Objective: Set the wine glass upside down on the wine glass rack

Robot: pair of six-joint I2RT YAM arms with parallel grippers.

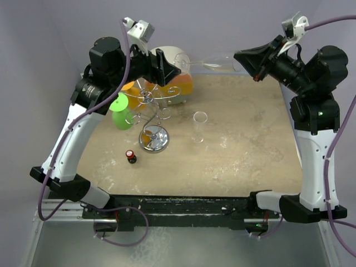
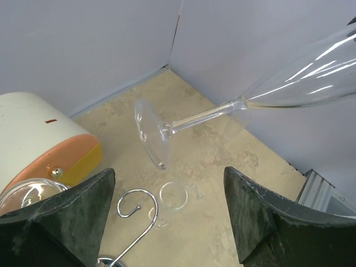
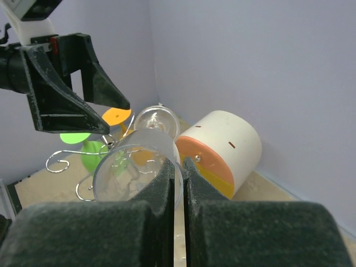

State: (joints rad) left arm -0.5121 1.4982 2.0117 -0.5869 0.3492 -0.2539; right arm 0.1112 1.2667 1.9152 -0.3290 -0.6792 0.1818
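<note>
From above, the right gripper (image 1: pixel 243 60) was clamped on the bowl end of a clear wine glass (image 1: pixel 214 62), holding it on its side in the air over the far edge of the beige table (image 1: pixel 250 139), its stem pointing left. The left gripper (image 1: pixel 169 68) hung just beyond the glass's foot with its jaws spread and nothing in them. Below it stood the silver wire rack (image 1: pixel 149 108) with curled scroll arms and a round shiny base, with a green plastic goblet (image 1: pixel 119 110) and an orange one (image 1: pixel 129 89) at its arms; the clear glass was well apart from the rack. A round white-and-orange drum (image 1: pixel 186 83) lay behind, a clear tumbler (image 1: pixel 199 127) stood right of the rack, and a small red-capped bottle (image 1: pixel 131 156) stood nearer. From the left wrist, the left gripper (image 2: pixel 167 222) gaped wide; the clear wine glass (image 2: pixel 200 117) hung ahead of it, untouched, above one scroll of the silver wire rack (image 2: pixel 139 206). From the right wrist, the right gripper (image 3: pixel 181 183) pinched the rim of the clear wine glass (image 3: pixel 133 167), with the drum (image 3: pixel 222 150) and left gripper (image 3: pixel 72 89) beyond.
</note>
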